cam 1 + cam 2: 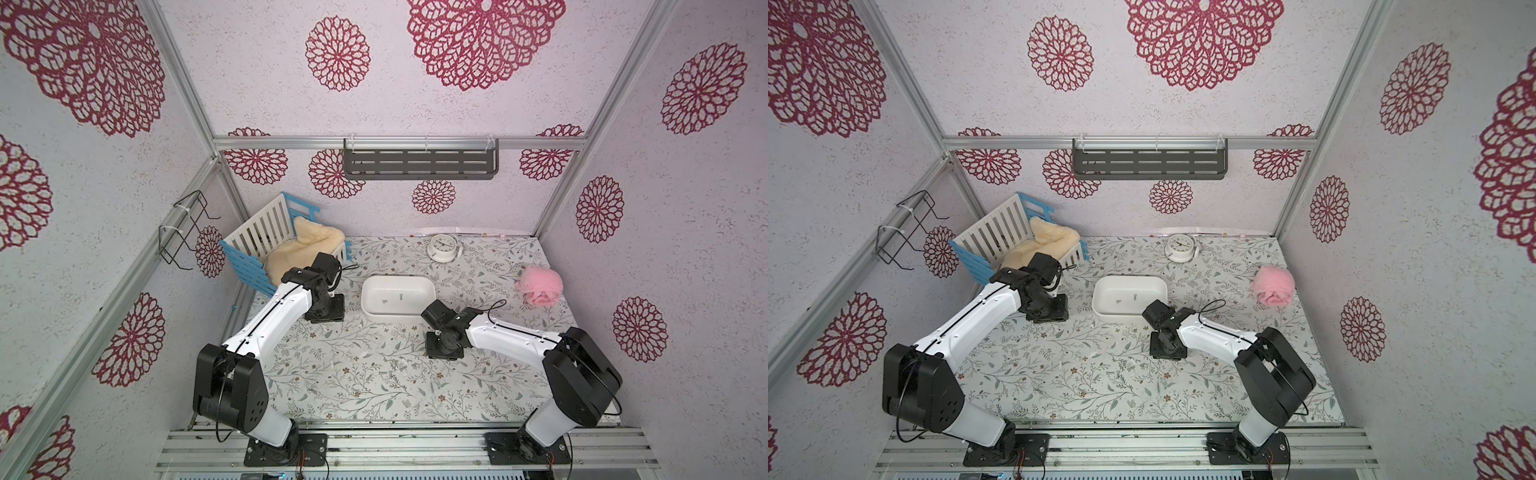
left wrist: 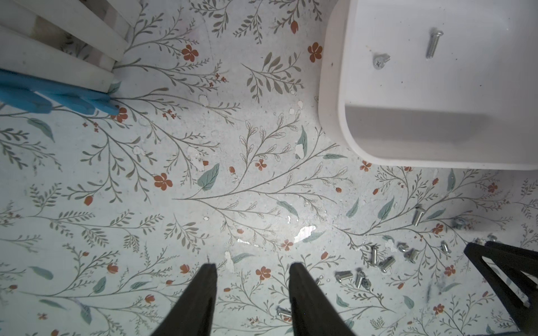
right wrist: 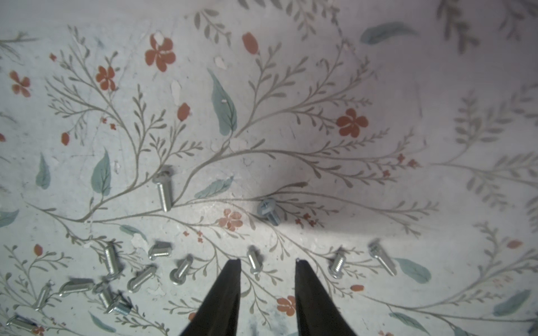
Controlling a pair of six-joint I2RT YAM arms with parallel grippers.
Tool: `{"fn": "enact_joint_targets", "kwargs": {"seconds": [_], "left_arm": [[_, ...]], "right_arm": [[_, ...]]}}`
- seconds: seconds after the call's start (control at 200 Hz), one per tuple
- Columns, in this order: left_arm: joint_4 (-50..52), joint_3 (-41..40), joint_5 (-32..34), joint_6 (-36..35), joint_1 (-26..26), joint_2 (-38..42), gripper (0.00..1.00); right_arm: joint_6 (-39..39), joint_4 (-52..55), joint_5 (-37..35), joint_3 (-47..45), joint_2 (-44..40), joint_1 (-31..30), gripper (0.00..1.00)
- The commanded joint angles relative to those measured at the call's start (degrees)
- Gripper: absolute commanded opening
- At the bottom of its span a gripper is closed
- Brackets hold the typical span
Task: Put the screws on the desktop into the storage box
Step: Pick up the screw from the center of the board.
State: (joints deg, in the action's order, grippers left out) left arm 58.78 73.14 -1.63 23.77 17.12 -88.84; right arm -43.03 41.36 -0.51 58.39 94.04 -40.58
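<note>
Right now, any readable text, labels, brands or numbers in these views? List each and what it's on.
No text can be read in any view.
On the clock, the dial markings are too small to read.
On the storage box and the screws, no print or label shows.

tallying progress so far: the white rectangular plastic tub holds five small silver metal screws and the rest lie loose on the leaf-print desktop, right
Not five: the white rectangular plastic tub holds two small silver metal screws, as the left wrist view shows. The rest of the screws do lie loose on the leaf-print desktop.
</note>
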Motion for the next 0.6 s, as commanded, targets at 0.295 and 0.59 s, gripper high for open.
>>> {"fn": "enact_joint_targets", "kwargs": {"seconds": [0.295, 0.59], "left_arm": [[-3.2, -2.0, -2.1, -0.9, -1.5, 0.4, 0.46], [-3.7, -2.1, -2.5, -0.9, -1.6, -1.3, 0.45]], "right_arm": [[2.9, 1.3, -2.6, 5.1, 5.0, 1.0, 0.36], [3.8, 1.3, -2.2, 5.2, 5.7, 1.9, 0.35]]}}
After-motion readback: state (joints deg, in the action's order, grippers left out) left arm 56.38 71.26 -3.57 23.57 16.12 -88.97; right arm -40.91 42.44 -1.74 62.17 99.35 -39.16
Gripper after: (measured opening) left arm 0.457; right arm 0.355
